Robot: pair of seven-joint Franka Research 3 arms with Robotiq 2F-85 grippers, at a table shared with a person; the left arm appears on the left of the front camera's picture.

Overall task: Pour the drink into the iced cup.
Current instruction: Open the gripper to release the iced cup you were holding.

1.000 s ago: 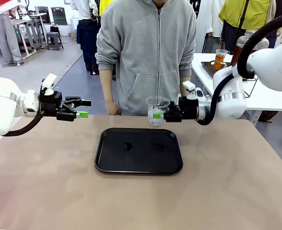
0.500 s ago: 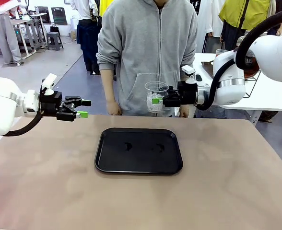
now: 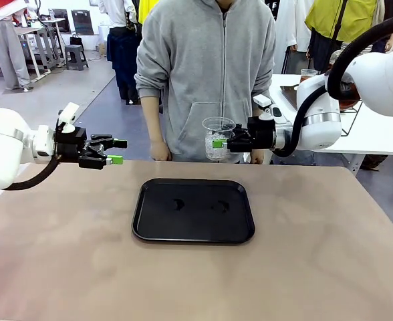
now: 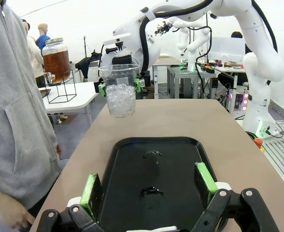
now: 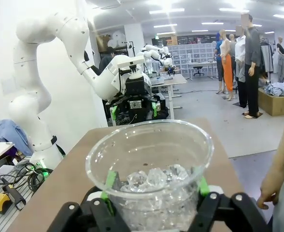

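1. The right claw point(image 3: 218, 142) is clamped on the iced cup point(image 3: 218, 138), its green pads on opposite sides of the clear wall below the rim. The cup is upright, so the ice in the bottom stays put, and its mouth is open upward for filling.
2. Under that claw, well below the cup, lies the black tray point(image 3: 193, 210) on the desk point(image 3: 330, 267). The cup hangs in the air above the tray's far edge, just in front of the person's grey hoodie point(image 3: 206, 67).
3. The drink point(image 4: 56, 62) sits in a big glass dispenser jar point(image 4: 56, 59) on a wire stand, on a side table beyond the right claw, well apart from the cup. I judge the cup must be carried to its tap.
4. The left claw point(image 3: 116, 151) has its jaws apart and holds nothing, level above the desk, to the tray's left, probably kept free to work the tap.
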